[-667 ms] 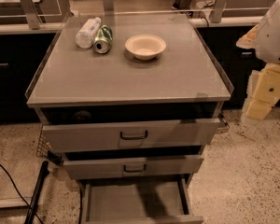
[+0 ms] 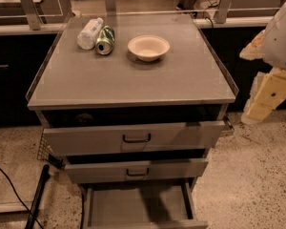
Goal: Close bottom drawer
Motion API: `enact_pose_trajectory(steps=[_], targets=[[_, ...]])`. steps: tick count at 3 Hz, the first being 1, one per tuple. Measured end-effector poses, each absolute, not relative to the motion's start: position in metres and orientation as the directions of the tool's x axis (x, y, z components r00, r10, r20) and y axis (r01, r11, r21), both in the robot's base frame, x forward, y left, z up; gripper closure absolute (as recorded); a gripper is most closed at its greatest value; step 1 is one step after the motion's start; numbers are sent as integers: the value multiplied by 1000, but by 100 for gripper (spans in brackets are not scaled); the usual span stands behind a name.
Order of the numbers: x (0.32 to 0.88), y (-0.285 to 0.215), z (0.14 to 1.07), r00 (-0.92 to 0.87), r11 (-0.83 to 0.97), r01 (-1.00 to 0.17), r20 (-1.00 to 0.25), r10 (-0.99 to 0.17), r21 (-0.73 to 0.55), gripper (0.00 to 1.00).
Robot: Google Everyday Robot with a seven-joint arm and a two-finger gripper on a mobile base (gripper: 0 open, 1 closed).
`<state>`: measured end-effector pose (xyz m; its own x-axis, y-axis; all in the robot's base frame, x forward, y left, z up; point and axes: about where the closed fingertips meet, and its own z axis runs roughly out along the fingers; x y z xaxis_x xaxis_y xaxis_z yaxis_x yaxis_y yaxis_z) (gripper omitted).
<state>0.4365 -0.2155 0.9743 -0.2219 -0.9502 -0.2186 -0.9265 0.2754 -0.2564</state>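
1. Your gripper point(image 2: 269, 97) hangs at the right edge of the frame, apart from the bench point(image 2: 133, 80); it is open, but you cannot tell whether its fingers are moving.
2. The bottom drawer point(image 2: 133, 206) stands pulled out at bottom centre, under the middle drawer point(image 2: 181, 168).

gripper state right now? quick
Gripper: open; whether its fingers are moving cannot be told. It hangs at the right edge, beside the grey metal drawer cabinet, apart from the open narrow grey metal bottom drawer.
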Motion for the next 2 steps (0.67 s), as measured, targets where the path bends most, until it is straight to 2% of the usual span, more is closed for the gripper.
enact_pose_trajectory(steps=[1,2], targets=[[427,-207,958,-214,283,-922,-260,-941,-264,42],[422,-197,906,-209,308,-913,-341,-916,-267,73]])
